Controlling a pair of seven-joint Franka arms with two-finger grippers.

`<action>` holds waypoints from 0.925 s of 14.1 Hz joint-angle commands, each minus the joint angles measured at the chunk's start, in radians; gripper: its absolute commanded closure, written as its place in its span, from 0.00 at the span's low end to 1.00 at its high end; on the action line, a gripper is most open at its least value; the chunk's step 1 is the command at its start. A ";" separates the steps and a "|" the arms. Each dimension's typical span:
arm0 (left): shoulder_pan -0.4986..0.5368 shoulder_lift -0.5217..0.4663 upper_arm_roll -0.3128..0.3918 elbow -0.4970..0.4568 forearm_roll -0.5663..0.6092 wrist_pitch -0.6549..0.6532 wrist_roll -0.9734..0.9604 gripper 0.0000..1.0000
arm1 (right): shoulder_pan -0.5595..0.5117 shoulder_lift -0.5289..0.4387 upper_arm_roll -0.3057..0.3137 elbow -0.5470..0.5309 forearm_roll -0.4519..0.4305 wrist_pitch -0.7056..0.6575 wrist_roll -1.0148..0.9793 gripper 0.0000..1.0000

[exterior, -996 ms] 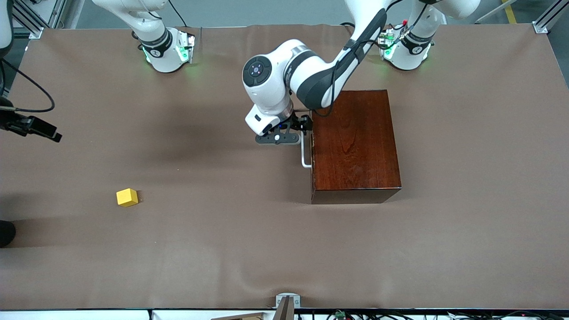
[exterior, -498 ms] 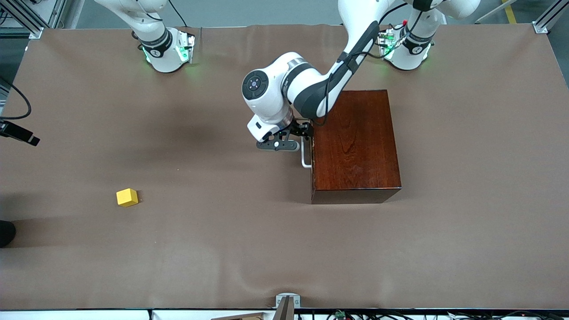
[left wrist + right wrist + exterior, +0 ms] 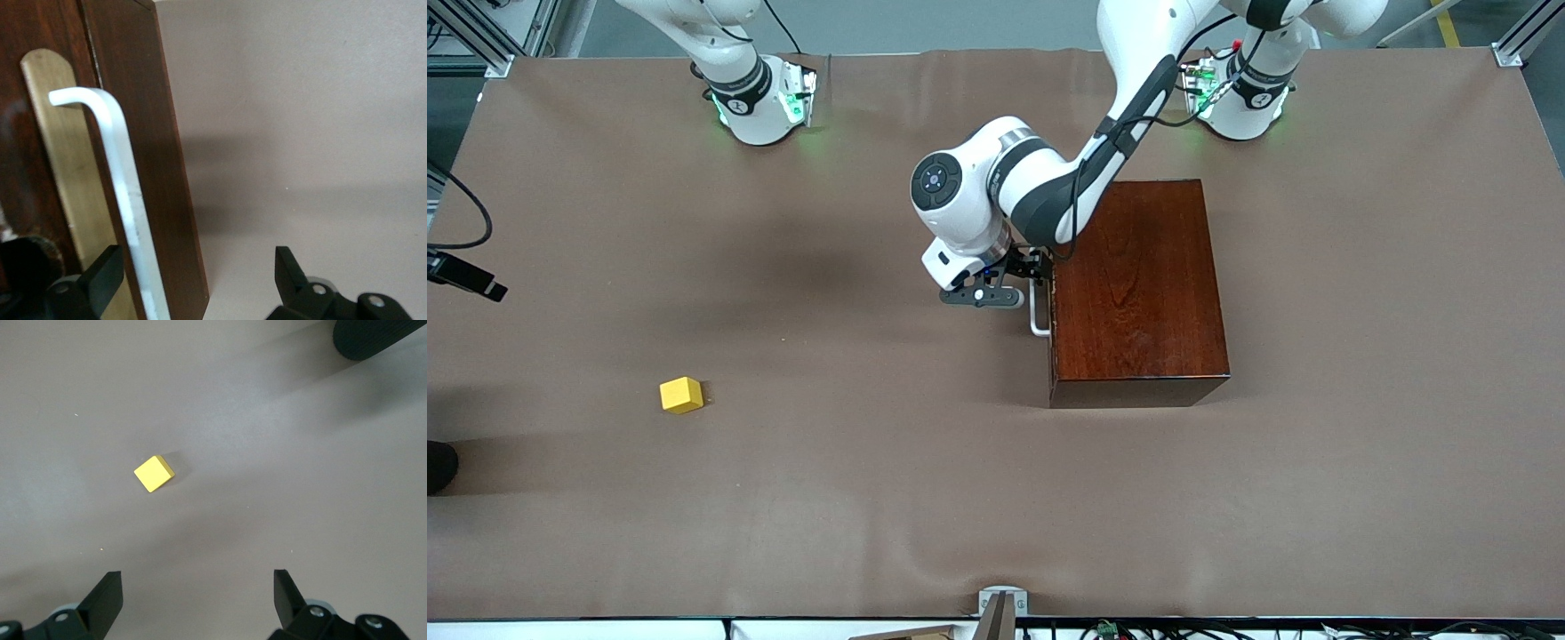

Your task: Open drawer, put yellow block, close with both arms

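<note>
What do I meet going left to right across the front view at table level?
Yellow block → left gripper, open at the white handle → closed drawer box. The right gripper hangs open above the block.

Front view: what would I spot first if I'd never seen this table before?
Probably the big dark mahogany box toward the left arm's end of the table, with the left gripper open around its white loop handle. Next, the tiny yellow block alone on the brown table, nearer the front camera, toward the right arm's end, with the open right gripper above it.
</note>
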 commanded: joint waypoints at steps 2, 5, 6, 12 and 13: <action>-0.013 0.027 0.013 0.023 0.016 0.047 -0.034 0.00 | -0.042 -0.003 0.013 -0.006 -0.007 -0.021 -0.066 0.00; -0.013 0.030 0.016 0.028 0.016 0.067 -0.048 0.00 | -0.065 -0.003 0.013 -0.005 -0.008 -0.021 -0.141 0.00; -0.013 0.026 0.016 0.029 0.016 0.090 -0.058 0.00 | -0.071 -0.002 0.013 -0.005 -0.007 -0.023 -0.204 0.00; -0.034 0.033 0.009 0.029 0.009 0.219 -0.143 0.00 | -0.064 0.026 0.013 -0.009 -0.007 -0.026 -0.256 0.00; -0.039 0.045 0.009 0.029 0.007 0.245 -0.155 0.00 | -0.058 0.036 0.015 -0.009 -0.005 -0.032 -0.258 0.00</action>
